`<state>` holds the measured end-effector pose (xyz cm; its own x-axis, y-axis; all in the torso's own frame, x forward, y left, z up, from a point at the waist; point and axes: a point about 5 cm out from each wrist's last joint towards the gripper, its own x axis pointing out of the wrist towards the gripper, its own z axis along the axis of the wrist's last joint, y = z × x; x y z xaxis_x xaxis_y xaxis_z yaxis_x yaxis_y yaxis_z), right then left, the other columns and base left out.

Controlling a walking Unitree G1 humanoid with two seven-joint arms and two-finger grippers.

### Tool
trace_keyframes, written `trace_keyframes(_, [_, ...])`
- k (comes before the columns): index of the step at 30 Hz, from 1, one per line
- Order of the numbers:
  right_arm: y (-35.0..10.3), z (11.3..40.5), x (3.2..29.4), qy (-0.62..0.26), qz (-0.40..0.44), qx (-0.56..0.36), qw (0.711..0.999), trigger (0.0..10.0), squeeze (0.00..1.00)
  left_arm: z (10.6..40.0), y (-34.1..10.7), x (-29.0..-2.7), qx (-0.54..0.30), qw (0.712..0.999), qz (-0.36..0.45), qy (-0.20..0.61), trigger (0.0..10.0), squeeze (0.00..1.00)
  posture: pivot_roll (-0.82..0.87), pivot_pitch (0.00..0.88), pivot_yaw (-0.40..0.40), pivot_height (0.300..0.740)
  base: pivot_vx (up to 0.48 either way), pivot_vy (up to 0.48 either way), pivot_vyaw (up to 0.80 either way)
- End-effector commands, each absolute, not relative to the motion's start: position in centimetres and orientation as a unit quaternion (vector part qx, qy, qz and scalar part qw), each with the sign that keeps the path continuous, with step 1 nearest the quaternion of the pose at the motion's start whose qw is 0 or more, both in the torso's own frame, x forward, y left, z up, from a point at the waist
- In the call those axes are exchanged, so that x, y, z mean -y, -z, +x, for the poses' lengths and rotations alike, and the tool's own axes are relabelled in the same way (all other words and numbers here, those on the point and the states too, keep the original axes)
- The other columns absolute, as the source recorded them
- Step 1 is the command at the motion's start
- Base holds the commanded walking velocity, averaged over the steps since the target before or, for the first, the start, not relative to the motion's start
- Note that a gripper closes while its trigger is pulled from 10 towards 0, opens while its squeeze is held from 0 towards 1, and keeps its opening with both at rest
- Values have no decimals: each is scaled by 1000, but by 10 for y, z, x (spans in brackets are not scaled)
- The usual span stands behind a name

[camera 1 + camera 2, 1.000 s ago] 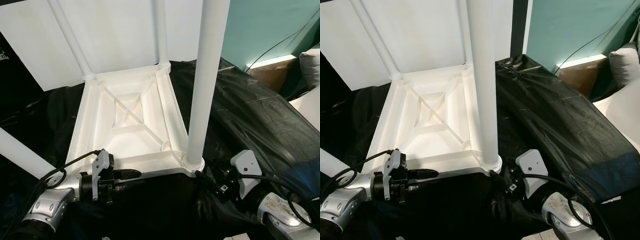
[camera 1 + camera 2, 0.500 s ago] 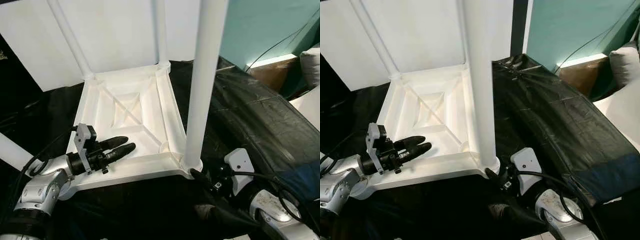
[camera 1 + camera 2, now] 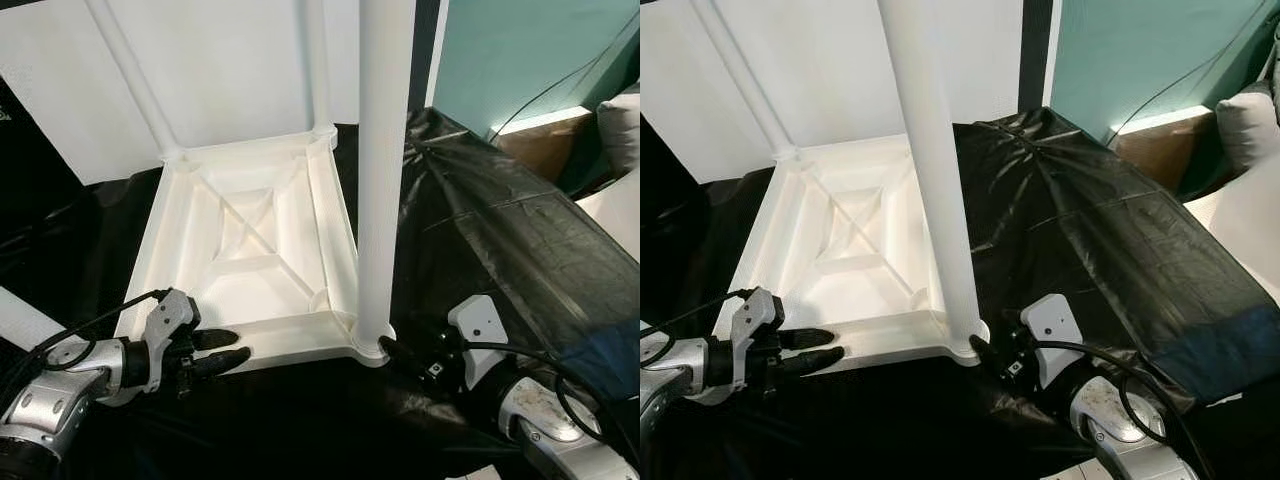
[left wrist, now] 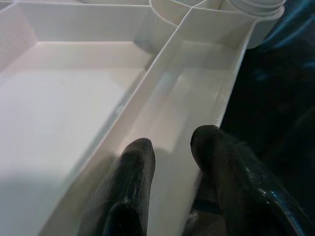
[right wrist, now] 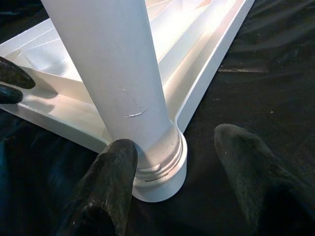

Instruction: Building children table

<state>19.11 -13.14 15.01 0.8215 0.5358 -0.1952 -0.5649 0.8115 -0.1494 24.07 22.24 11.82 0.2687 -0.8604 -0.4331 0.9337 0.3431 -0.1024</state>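
The white children's table (image 3: 250,240) lay upside down on black plastic sheeting (image 3: 500,230), its legs pointing up. The left claw (image 3: 222,350) sat at the near rim of the tabletop, fingers (image 4: 135,162) slightly parted over the edge and gripping nothing. The right claw (image 5: 172,162) stood wide open beside the base of the near leg (image 3: 382,170), one finger (image 5: 110,172) touching its collar.
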Motion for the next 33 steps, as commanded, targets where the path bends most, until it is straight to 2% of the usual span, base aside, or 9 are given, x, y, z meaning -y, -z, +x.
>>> trace_keyframes(1, [-149, 193, 133, -283, -102, -70, 951, 10000, 0, 222, -120, -218, -232, 689, 45, 685, 10000, 0, -154, 25, 74, 740, 0, 0, 0])
trace_keyframes(5, [-150, 194, 132, -280, -103, -68, 952, 10000, 0, 216, -118, -210, -234, 665, 41, 708, 10000, 0, -158, 25, 77, 740, 0, 0, 0])
trace_keyframes(7, [-151, 194, 131, -279, -101, -66, 953, 10000, 0, 207, -111, -194, -237, 641, 23, 729, 10000, 0, -161, 26, 79, 740, 0, 0, 0])
trace_keyframes(10, [-153, 194, 129, -289, -98, -67, 950, 10000, 0, 203, -105, -176, -231, 629, 7, 743, 10000, 0, -165, 26, 81, 740, 0, 0, 0])
trace_keyframes(19, [-161, 188, 138, -299, -48, -100, 948, 10000, 0, 220, -102, -161, -214, 652, -10, 728, 10000, 0, -171, 32, 80, 740, 0, 0, 0])
trace_keyframes(21, [-159, 176, 139, -326, -69, -125, 935, 10000, 0, 227, -101, -153, -203, 656, -19, 726, 10000, 0, -179, 36, 80, 740, 0, 0, 0])
trace_keyframes(25, [-159, 166, 142, -332, -89, -139, 929, 10000, 0, 233, -102, -140, -189, 656, -29, 730, 10000, 0, -186, 39, 81, 740, 0, 0, 0])
trace_keyframes(27, [-172, 153, 146, -329, -105, -144, 928, 10000, 0, 234, -103, -120, -176, 645, -39, 743, 10000, 0, -211, 42, 91, 740, 0, 0, 0])
trace_keyframes(33, [-185, 156, 143, -330, -93, -114, 933, 10000, 0, 235, -102, -114, -175, 638, -41, 749, 10000, 0, -230, 43, 103, 740, 0, 0, 0])
